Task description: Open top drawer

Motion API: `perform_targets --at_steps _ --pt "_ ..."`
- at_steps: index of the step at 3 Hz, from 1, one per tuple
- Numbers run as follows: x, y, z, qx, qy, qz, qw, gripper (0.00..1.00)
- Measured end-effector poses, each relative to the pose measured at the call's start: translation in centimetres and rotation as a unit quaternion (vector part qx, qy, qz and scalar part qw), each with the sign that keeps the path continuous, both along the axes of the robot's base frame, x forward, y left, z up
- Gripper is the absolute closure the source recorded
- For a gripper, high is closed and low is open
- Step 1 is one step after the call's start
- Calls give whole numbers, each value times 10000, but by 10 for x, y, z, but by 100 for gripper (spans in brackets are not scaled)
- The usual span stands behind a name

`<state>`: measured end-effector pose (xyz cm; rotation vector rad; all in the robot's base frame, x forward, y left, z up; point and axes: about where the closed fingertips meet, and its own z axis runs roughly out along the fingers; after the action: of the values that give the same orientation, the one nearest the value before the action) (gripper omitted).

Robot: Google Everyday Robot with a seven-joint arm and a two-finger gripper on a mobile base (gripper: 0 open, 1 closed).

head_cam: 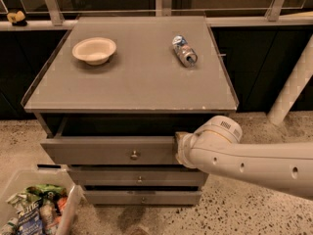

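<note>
The top drawer (107, 151) is the widest grey drawer under the cabinet top, with a small round metal knob (134, 155) at its centre. It stands partly pulled out, with a dark gap above its front. My gripper (180, 144) is at the right end of the drawer front, at the tip of the white arm (244, 158) that reaches in from the right. The bulky wrist hides most of the gripper. The drawer's inside is dark and hidden.
Two slimmer grey drawers (139, 177) (142, 198) sit below it. A beige bowl (94, 49) and a lying can (184, 50) rest on the cabinet top (132, 89). A clear bin of snack packets (34, 212) stands at the lower left. A white post (293, 87) leans at the right.
</note>
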<state>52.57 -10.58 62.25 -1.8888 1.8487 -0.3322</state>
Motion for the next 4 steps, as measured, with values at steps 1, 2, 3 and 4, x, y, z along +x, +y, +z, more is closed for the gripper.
perform_targets --at_steps 1,2,3,4 --pt "-5 -2 -5 22 47 -10 10000 100" --pt "-5 0 -2 22 47 -10 10000 100" --pt "-6 0 6 37 -20 1 10000 100" --pt "-6 0 6 37 -20 1 10000 100"
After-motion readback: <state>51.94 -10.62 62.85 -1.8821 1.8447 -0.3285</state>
